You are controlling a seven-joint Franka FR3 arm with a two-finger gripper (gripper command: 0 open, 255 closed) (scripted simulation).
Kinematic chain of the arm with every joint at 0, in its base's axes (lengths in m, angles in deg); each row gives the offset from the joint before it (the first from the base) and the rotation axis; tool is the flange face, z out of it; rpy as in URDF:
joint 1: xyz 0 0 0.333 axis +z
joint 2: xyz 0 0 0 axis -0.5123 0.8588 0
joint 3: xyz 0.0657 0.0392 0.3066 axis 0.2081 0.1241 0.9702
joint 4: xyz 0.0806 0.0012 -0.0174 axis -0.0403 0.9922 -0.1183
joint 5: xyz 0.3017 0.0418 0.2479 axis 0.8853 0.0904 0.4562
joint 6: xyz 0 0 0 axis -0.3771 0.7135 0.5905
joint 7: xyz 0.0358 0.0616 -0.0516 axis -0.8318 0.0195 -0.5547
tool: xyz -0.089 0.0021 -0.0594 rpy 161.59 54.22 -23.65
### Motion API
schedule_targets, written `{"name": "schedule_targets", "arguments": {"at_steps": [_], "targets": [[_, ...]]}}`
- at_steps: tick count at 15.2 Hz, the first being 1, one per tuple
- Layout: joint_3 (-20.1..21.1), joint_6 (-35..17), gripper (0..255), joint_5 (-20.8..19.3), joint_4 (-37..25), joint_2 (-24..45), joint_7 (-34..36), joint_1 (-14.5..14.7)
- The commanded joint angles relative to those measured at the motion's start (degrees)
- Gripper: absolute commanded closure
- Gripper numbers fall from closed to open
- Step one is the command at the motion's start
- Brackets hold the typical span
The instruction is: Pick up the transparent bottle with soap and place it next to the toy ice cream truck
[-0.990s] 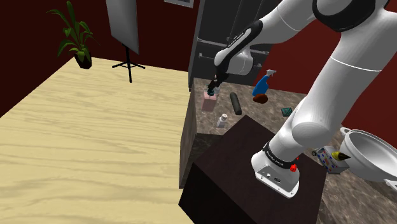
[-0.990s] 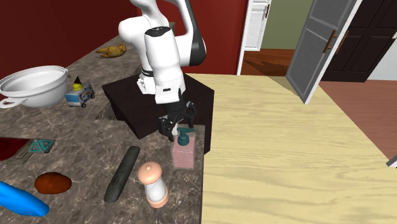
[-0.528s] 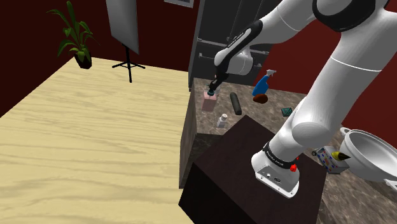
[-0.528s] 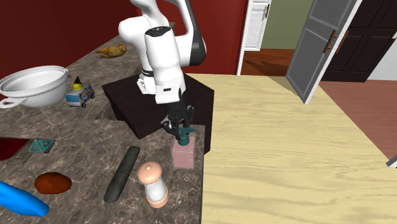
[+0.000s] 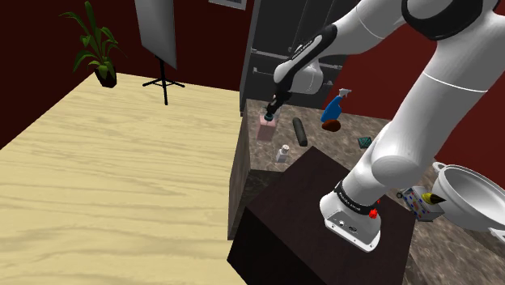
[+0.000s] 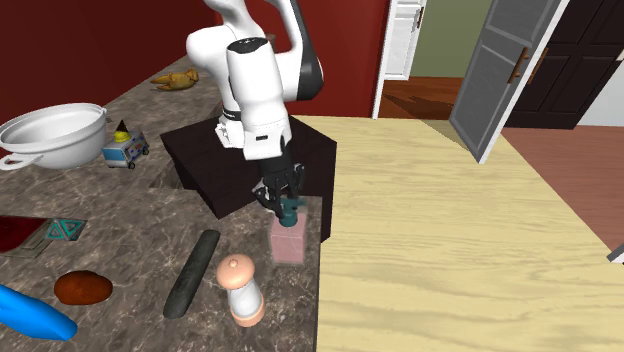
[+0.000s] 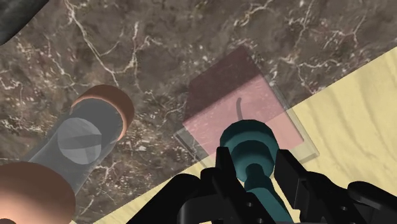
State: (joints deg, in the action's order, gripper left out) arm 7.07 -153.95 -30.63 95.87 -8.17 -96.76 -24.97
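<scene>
A square transparent bottle (image 6: 289, 240) with pink soap and a teal pump stands on the marble counter (image 6: 130, 215), close to the counter's edge. My black gripper (image 6: 284, 199) comes down over it, shut on the teal pump head. In the wrist view the fingers (image 7: 224, 173) clasp the pump stem, with the bottle (image 7: 232, 95) below my gripper (image 7: 254, 173). In the shoulder view my gripper (image 5: 273, 109) sits on the bottle (image 5: 265, 129). The toy ice cream truck (image 6: 125, 148) stands far off beside a white pot, also seen as the truck (image 5: 420, 202) in the shoulder view.
A peach-topped grinder (image 6: 240, 290) and a dark cylinder (image 6: 192, 272) lie close to the bottle. A brown lump (image 6: 82, 288) and a blue spray bottle (image 6: 30, 315) are further along. The white pot (image 6: 55, 135) and the dark stand (image 6: 215, 165) flank the truck. Wooden floor lies beyond the counter edge.
The fingers stood open around the pump a second ago and have closed on it. The bottle stays in about the same place on the counter.
</scene>
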Motion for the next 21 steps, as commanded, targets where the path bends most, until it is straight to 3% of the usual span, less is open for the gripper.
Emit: {"name": "schedule_targets", "arguments": {"at_steps": [1, 10, 21], "targets": [[-0.91, 1.27, 255, -2.63, 0.01, -1.49, 1.98, 0.40], [-2.27, 8.24, 255, -13.01, -0.58, -8.92, 9.95, 0.21], [-1.18, 17.57, 255, -19.26, -3.22, -16.26, 14.91, -1.25]]}}
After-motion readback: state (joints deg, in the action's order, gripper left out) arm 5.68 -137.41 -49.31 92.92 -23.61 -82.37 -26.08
